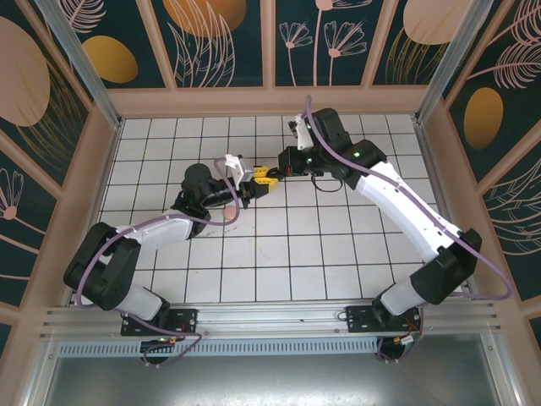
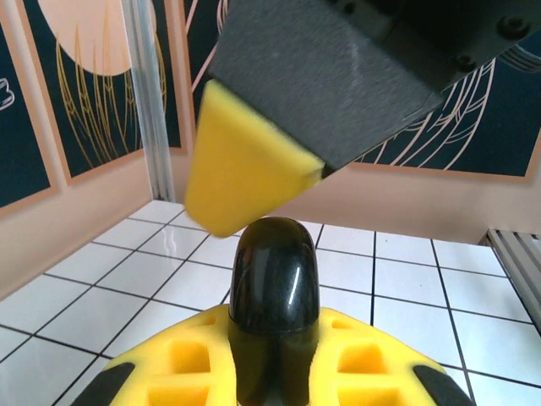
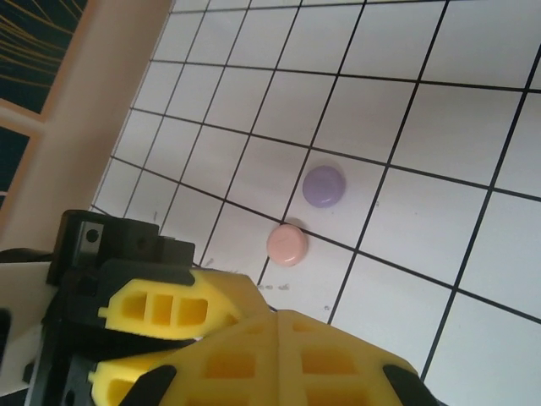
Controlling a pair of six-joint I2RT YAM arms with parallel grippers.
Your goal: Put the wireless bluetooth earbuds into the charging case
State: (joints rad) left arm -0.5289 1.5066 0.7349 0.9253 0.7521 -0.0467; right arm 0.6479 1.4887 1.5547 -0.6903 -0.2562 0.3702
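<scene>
Over the middle of the white tiled table (image 1: 338, 254) the two arms meet: the left gripper (image 1: 252, 186) pinches a glossy black case (image 2: 275, 288) between its yellow fingers, and the right gripper (image 1: 270, 176), jaws pressed together, hangs its tip just above the case's rounded top. Beyond, on the tiles, a small pink piece (image 3: 286, 244) and a purple piece (image 3: 325, 185) lie near each other but apart (earbuds or cases, I cannot tell).

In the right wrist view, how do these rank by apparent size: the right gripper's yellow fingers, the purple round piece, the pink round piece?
1. Yellow fingers of the right gripper: largest by far, though they sit closest to the camera.
2. The purple round piece and the pink round piece look near alike, so they are not ranked.
</scene>
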